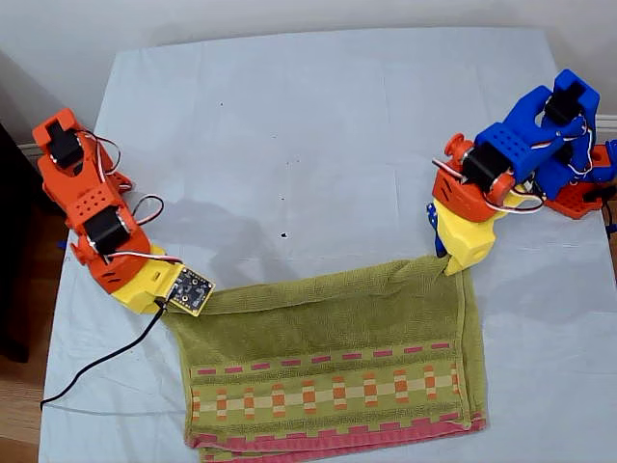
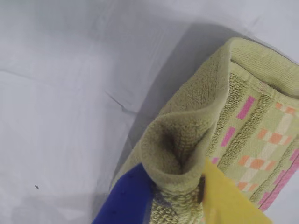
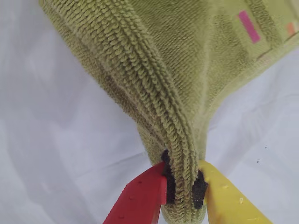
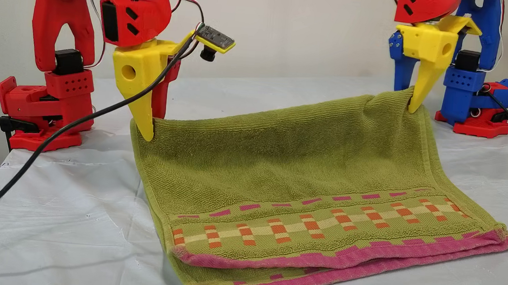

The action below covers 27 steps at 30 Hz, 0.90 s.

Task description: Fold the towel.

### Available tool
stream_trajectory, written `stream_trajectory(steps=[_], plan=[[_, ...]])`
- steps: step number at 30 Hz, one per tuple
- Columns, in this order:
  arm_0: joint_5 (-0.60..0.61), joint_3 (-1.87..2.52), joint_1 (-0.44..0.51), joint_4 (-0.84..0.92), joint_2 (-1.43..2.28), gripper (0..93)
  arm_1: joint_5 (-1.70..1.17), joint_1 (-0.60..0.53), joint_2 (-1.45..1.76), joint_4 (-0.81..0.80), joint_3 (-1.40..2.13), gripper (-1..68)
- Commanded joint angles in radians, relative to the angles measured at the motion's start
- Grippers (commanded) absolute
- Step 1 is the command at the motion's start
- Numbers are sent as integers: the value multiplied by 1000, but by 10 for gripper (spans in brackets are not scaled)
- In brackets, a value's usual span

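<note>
Currently, at the exterior view's left, one folded corner of the towel (image 1: 328, 357) is pinched by my second gripper (image 3: 182, 184); at its right, the other by my first gripper (image 2: 180, 191). Raised fold sags between; pink end bands seemingly stacked on the white sheet (image 1: 318, 125).

Your first gripper (image 2: 175, 196), blue jaw against yellow jaw, is on the blue arm at the exterior view's right, pointing down with the jaws pinched on a raised corner of the towel (image 1: 328, 362). Your second gripper (image 3: 182, 189), red and yellow jaws, is on the red arm at the exterior view's left, likewise pointing down and clamped on the other raised corner.
</note>
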Motion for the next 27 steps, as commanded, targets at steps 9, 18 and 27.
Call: stream_trajectory(steps=[9, 18, 27], plan=[[206, -822, 60, 97, -367, -1, 18, -129, -158, 8, -445, 2], [255, -1195, 80, 97, -646, -1, 61, -206, -264, 8, -614, 2], [304, -1316, 95, 29, -767, -1, 115, -264, -506, 8, -934, 2]])
